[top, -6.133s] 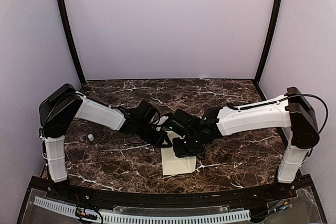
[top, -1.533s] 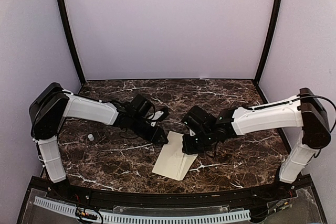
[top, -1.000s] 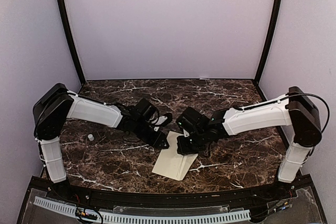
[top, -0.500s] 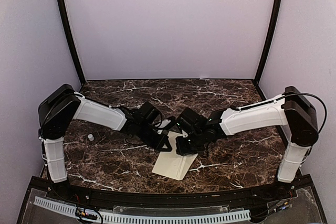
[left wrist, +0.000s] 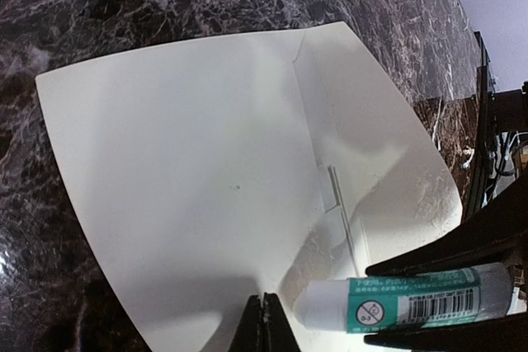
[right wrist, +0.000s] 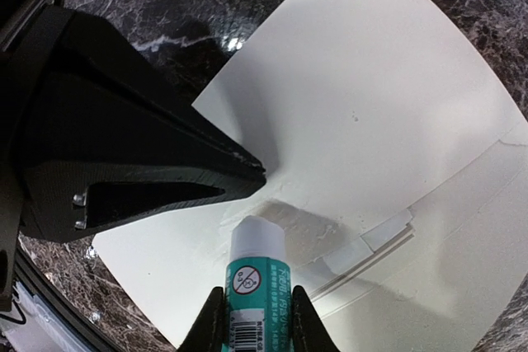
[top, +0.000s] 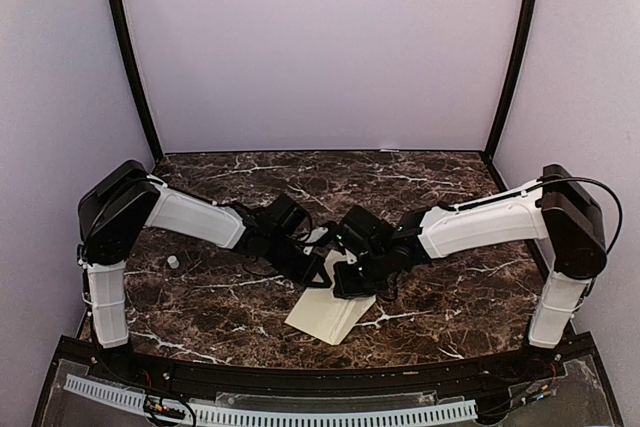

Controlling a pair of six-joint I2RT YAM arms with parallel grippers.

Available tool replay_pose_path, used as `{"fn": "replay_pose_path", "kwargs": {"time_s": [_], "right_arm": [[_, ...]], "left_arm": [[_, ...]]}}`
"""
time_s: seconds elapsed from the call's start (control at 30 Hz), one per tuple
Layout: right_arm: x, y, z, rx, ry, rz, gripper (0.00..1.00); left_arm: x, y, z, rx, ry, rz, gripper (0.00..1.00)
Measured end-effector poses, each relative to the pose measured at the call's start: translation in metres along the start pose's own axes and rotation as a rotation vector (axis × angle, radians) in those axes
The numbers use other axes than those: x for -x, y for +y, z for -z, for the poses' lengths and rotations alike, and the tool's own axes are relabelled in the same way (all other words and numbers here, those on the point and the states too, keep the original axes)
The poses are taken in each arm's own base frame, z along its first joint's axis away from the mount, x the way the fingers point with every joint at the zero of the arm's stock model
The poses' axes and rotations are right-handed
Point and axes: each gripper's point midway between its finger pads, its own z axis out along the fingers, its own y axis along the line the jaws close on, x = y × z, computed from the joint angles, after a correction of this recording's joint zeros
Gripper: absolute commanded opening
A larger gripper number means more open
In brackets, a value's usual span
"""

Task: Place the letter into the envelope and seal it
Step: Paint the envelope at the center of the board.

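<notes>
Item one: a long cream paper envelope (top: 325,315) lies flat on the dark, white-veined marble table (top: 450,297), near the front edge and midway between the two arms. It sits askew to the table edge. Its triangular flap (left wrist: 371,146) lies open along one long side. A small dark mark (left wrist: 235,187) shows at the centre of the body. A narrow pale strip (left wrist: 332,187) lies along the flap crease.

Item two: the letter. I cannot make it out as a sheet apart from the envelope.

Item three: the left gripper (top: 320,278) reaches in from the left. Its black fingers are pressed together into a single wedge. The tips (right wrist: 256,175) come down on the envelope body, with paper showing on both sides of them. I cannot tell whether any paper is caught between them.

Item four: the right gripper (right wrist: 256,302) reaches in from the right and pinches a glue stick (right wrist: 256,282), a white tube with a teal label and barcode. The tube's white end points at the envelope, just beside the left fingertips and close to the flap crease. I cannot tell whether it touches the paper.

Item five: a small white object (top: 172,261) sits on the table well to the left, apart from the envelope.
</notes>
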Motion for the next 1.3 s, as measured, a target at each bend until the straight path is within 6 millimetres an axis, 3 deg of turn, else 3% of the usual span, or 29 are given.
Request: {"fn": "replay_pose_path", "kwargs": {"time_s": [0.53,1.3], "right_arm": [[-0.030,0.027,-0.001,0.049,0.062,-0.002,0.00],[0.005,-0.006,0.000,0.018,0.011,-0.077,0.00]], "left_arm": [[0.001,-0.001,-0.001,-0.019,0.002,0.007,0.00],[0.002,-0.001,-0.002,-0.027,-0.004,0.005,0.00]]}}
